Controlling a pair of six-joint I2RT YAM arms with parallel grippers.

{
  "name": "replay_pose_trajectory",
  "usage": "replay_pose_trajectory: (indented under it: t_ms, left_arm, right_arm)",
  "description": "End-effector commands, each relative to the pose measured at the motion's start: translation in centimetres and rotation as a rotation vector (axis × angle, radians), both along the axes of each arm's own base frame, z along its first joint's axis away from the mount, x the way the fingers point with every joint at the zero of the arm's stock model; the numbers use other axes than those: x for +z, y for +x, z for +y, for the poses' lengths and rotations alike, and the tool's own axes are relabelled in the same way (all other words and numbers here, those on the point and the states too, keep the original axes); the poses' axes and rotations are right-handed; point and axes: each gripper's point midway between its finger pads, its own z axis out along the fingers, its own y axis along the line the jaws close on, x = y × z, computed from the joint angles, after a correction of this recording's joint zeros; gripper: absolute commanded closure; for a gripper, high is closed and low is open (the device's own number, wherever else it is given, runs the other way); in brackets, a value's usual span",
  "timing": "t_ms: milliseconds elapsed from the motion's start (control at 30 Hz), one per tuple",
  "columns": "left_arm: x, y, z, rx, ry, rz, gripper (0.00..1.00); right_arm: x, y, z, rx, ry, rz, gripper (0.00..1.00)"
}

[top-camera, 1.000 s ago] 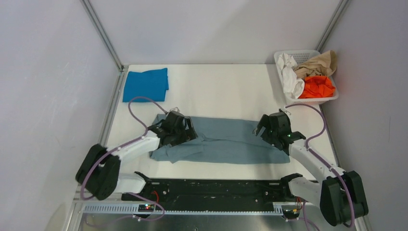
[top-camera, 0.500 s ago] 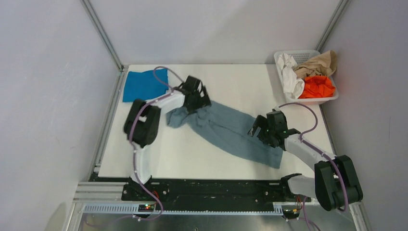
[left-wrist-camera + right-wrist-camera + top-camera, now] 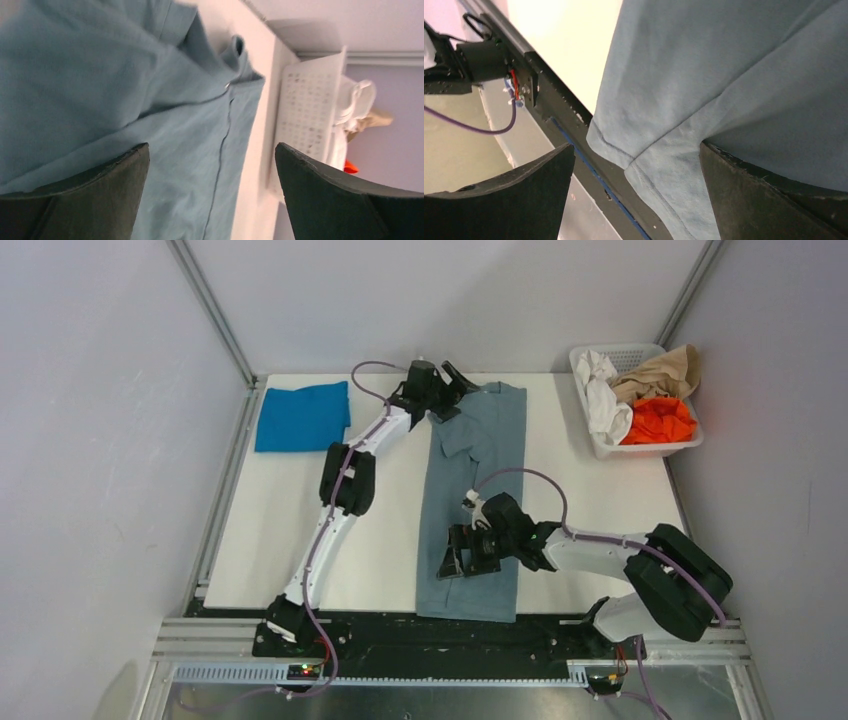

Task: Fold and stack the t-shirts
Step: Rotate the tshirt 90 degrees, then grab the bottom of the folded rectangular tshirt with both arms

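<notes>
1. Grey shirt [image 3: 482,455] lies in a long strip down the middle of the surface [image 3: 600,510], from far edge to near edge.
2. Left end effector [image 3: 450,390] is wide open over its far end. Right end effector [image 3: 456,558] is wide open near its near end.
3. Only the top view shows the folded blue shirt [image 3: 300,416] in the far left corner.
</notes>
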Motion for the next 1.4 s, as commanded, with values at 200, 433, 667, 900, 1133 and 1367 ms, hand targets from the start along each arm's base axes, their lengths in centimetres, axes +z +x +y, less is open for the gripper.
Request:
replay_pose_trajectory:
  t_ms: [200, 433, 667, 900, 1133, 1367]
  left_arm:
    - [13.3, 4.1, 0.8, 0.057, -0.143, -0.446, 0.00]
    - [24.4, -1.0, 0.9, -0.112, -0.058, -0.638, 0.00]
    - [24.2, -13.0, 3.3, -0.259, 0.145, -0.508, 0.00]
    - [15.7, -26.4, 11.7, 0.012, 0.506, -0.365, 0.00]
    - [4.0, -41.1, 11.8, -0.152, 0.509, -0.110, 0.00]
    - [-0.3, -50.4, 10.9, -0.365, 0.569, -0.001, 0.02]
  right_arm:
    - [0.8, -3.4, -0.3, 0.168, -0.039, -0.063, 0.01]
    - [4.4, -0.6, -5.6, -0.111, -0.139, -0.213, 0.01]
    - [5.1, -0.3, -11.1, -0.367, -0.172, -0.152, 0.01]
    - [2.3, -3.7, -13.0, -0.387, -0.375, -0.137, 0.04]
    - [0.0, -5.3, -11.0, -0.319, -0.496, -0.155, 0.10]
    - [-1.5, -5.4, -9.6, -0.286, -0.564, -0.185, 0.18]
